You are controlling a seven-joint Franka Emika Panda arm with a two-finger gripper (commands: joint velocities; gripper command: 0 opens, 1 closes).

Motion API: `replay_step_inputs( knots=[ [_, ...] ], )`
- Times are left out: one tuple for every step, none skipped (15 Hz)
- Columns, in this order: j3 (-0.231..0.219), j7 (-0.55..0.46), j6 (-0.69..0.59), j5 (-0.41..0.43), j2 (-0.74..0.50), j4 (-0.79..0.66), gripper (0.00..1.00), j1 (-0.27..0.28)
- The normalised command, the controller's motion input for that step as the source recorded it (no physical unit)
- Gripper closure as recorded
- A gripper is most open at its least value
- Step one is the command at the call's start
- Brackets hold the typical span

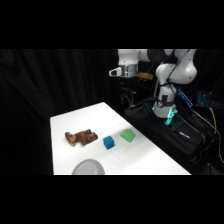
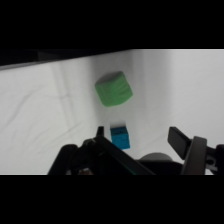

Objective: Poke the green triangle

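Side view: green triangle [image 1: 127, 135] lies on the white bench [image 1: 95, 117], at about 2 o'clock from the blue cube [image 1: 108, 143], apart from it; a brown plush toy [image 1: 81, 137] sits at the cube's 9 o'clock. Tool [image 1: 128, 97] hangs high above, fingers [image 2: 186, 142] spread wide, holding nothing.

Blue cube [image 1: 108, 143] on white counter [image 1: 75, 122], below & well apart from gripper. Brown plush toy [image 1: 80, 137] lying farther off, beside cube. Grey round dish [image 1: 88, 167] at counter's near edge, farthest away.
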Motion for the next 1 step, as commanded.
replay_step_inputs(
  knots=[
    [0.017,0.18,-0.23,-0.137,-0.26,0.04,0.0,0.033]
  ],
)
